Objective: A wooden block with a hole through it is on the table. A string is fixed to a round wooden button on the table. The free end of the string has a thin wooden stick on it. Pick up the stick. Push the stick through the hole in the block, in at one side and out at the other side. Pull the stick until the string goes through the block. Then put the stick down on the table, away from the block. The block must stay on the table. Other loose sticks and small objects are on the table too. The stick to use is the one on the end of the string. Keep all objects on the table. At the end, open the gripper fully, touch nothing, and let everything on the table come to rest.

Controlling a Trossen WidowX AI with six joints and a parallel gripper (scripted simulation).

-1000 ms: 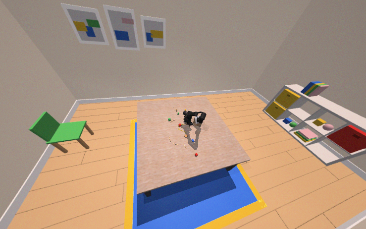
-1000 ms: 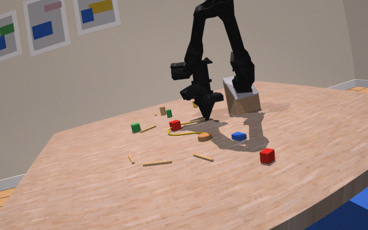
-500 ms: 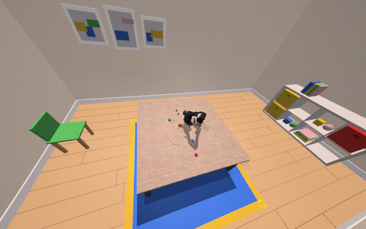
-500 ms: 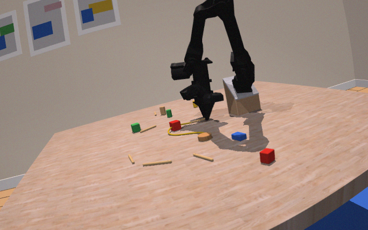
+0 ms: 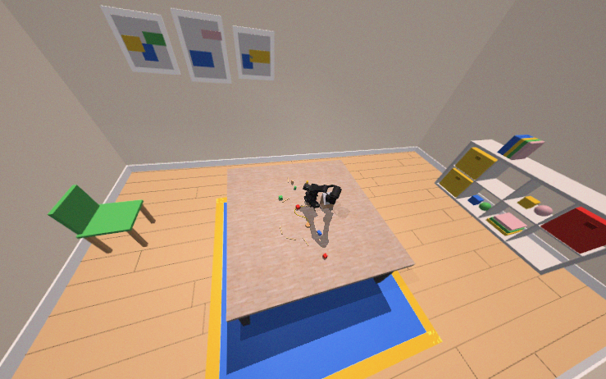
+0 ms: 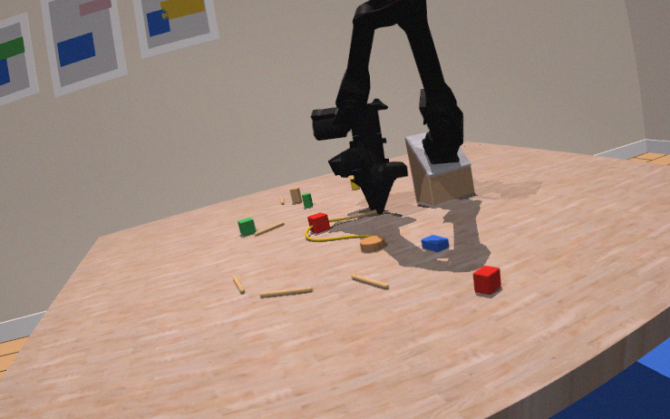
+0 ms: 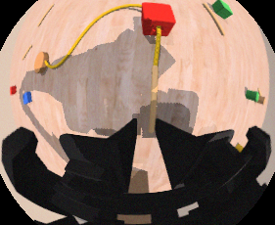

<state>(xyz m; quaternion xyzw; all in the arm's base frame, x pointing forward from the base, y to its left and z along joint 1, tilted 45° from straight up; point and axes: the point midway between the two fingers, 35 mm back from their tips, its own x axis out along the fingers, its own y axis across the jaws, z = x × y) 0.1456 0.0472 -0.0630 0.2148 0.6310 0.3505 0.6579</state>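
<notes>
The red block [image 5: 297, 206] [image 6: 318, 222] [image 7: 158, 19] sits on the table. The yellow string [image 6: 335, 239] [image 7: 85, 30] runs from the round wooden button [image 5: 307, 225] [image 6: 373, 243] [image 7: 41, 63] to the block's far side, and shows again at the hole in its near face, so it appears to pass through. The stick [image 6: 360, 214] [image 7: 154, 93] on its end lies outside the block, pointing to my gripper [image 6: 379, 211] [image 7: 146, 121]. The gripper is partly open, low over the table; the stick's end is by the right fingertip in the wrist view, not clamped. Whether they touch is unclear.
Loose sticks [image 6: 286, 292] [image 6: 369, 281] lie toward the front, another [image 6: 269, 228] beside a green block [image 6: 246, 227] [image 7: 222, 9]. A blue piece [image 6: 435, 243] [image 7: 27, 97] and a red cube [image 6: 487, 279] [image 7: 13, 90] are right of the button in the exterior view. Small pieces stand behind.
</notes>
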